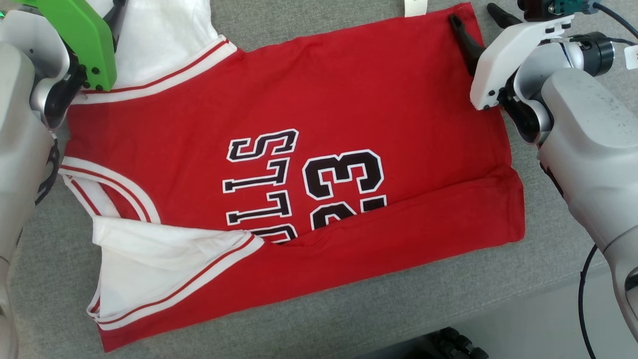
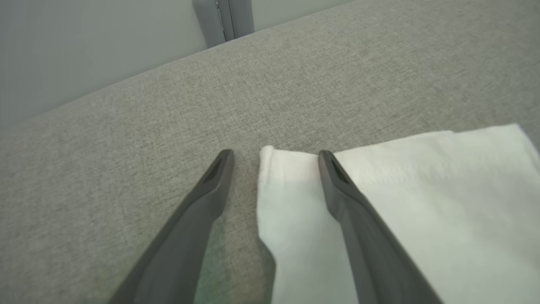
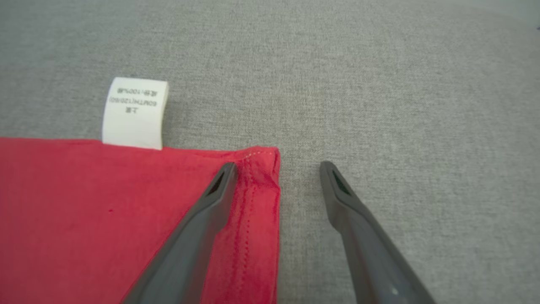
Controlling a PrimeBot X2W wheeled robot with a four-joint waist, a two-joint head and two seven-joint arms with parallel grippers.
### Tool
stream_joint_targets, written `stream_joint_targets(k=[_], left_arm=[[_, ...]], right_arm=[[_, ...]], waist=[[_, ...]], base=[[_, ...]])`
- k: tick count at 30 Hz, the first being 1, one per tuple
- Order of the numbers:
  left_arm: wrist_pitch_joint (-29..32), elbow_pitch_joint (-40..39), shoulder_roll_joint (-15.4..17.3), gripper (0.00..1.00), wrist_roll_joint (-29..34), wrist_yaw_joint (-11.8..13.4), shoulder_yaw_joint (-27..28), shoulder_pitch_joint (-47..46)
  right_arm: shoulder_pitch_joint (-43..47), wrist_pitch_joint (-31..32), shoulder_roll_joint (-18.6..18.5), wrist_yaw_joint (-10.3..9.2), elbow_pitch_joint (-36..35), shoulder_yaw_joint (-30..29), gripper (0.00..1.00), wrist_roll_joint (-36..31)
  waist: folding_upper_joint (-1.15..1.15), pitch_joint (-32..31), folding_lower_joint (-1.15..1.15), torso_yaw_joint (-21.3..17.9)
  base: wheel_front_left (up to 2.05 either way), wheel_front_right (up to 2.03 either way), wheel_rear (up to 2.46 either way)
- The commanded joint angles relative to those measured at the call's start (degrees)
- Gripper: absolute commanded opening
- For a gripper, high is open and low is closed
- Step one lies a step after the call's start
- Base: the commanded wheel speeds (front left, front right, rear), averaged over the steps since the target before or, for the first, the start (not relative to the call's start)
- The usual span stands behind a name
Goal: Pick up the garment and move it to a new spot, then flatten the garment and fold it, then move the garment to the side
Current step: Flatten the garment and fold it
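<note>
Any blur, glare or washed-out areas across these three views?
Head view: even light, jersey lettering crisp. Left wrist view: soft focus, white sleeve nearly blown out. Right wrist view: hem stitching clear, label print slightly soft; no hard shadows.

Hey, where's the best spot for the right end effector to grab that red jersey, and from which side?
Probably the far hem corner of the red jersey, just past the white care label. Come down from above at its side edge: the corner lies flat with a stitched double hem, and the open right end effector straddles that edge.
</note>
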Motion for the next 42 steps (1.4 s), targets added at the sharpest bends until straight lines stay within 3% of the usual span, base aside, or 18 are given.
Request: stream_joint_targets(k=[1,4,5,6,7,8,19,26,32,37,42], left_arm=[[0.44,0.58,0.05,1.0,-0.9,0.01,-0.67,0.15],[1.66,0.73,-0.27,1.0,-3.56,0.01,-1.96,0.09],[1.89,0.72,-0.31,0.4,-4.11,0.01,-2.24,-0.1],[1.94,0.72,-0.44,0.24,-4.51,0.01,-2.46,-0.05],[2.03,0.79,-0.53,0.0,-4.91,0.01,-2.61,0.0],[1.77,0.84,-0.5,0.0,-5.25,0.01,-2.75,-0.09],[-7.36,-0.84,-1.89,0.0,-7.9,0.01,-4.21,-0.43],[-16.24,-6.29,-1.47,0.0,-11.14,0.01,-4.83,6.18],[-22.73,-11.18,-0.27,0.0,-11.81,0.2,-5.31,14.62],[-25.69,-18.03,0.92,0.0,-11.27,3.44,-3.47,22.25],[-26.28,-28.33,1.66,0.0,-9.46,8.5,1.08,31.37]], right_arm=[[0.19,0.44,-0.01,0.01,0.71,1.23,1.0,0.76],[-0.24,1.43,-1.21,0.0,1.35,3.84,1.0,2.84],[-0.48,1.57,-1.38,0.01,1.32,4.36,0.79,3.36],[-0.64,1.7,-1.47,0.0,1.29,4.76,0.58,3.81],[-0.9,1.74,-1.62,0.0,1.17,5.21,0.12,4.21],[-1.22,1.34,-1.72,0.0,1.01,5.53,0.0,4.52],[-1.53,-8.17,-2.74,-0.04,3.61,7.22,0.0,6.55],[3.94,-14.92,-4.36,-0.04,3.48,6.96,0.0,7.94],[10.21,-16.53,-6.76,-0.03,1.54,4.19,0.0,5.85],[17.06,-16.45,-7.89,-0.04,-4.78,-4.93,0.0,0.17],[26.4,-16.46,-5.95,-0.03,-11.37,-14.26,0.0,-6.13]], waist=[[0.0,-0.71,-0.01,0.61],[0.0,-1.59,-0.01,1.18],[0.0,-1.6,-0.01,1.21],[0.0,-1.6,-0.01,1.22],[0.0,-1.57,-0.01,1.22],[0.0,-1.5,-0.01,1.19],[0.0,-4.08,-0.01,3.53],[0.0,-9.26,-0.01,6.49],[0.0,-13.24,-0.01,8.36],[0.0,-15.44,-0.01,8.83],[0.0,-16.84,-0.01,9.49]], base=[[0.0,0.0,0.0],[0.0,0.0,0.0],[0.0,0.0,0.0],[0.0,0.0,0.0],[0.0,0.0,0.0],[0.0,0.0,0.0],[0.0,0.0,0.0],[0.0,0.0,0.0],[0.0,0.0,0.0],[0.0,0.0,0.0],[0.0,0.0,0.0]])
